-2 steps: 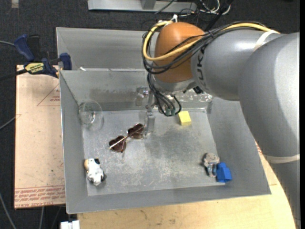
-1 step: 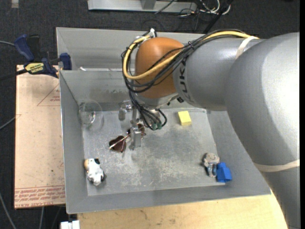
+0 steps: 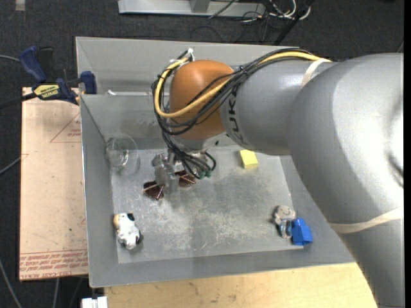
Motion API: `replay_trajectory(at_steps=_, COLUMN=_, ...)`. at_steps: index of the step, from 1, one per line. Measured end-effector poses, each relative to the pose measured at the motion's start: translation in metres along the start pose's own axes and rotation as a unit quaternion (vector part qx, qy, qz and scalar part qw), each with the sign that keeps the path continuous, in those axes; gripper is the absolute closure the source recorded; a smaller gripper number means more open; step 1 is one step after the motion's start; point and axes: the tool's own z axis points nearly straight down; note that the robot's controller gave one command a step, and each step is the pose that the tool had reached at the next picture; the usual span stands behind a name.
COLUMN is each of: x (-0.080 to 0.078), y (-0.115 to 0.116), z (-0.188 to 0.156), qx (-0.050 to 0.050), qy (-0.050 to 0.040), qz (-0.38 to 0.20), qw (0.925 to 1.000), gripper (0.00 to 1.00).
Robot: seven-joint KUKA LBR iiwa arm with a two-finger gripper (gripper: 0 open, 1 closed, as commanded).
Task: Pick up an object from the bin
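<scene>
No thing can be seen under our dark brown fingertips, low over the bin; their gap we cannot tell.

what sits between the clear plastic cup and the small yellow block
In the camera view, the pincer, with two dark brown fingertips, lies between them.

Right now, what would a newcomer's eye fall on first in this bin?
The grey arm with its orange wrist cover reaches in from the right; its gripper with dark red-brown fingertips is low, left of the middle of the bin. Around it lie a clear cup at left, a yellow block behind, a black-and-white toy front left and a blue toy front right.
</scene>
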Motion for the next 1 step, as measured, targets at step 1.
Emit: replay_trajectory(at_steps=1, x=0.0000, y=-0.0001, z=0.0000, qx=0.000, qy=0.0000, qz=0.000, qw=1.0000, gripper=1.00)
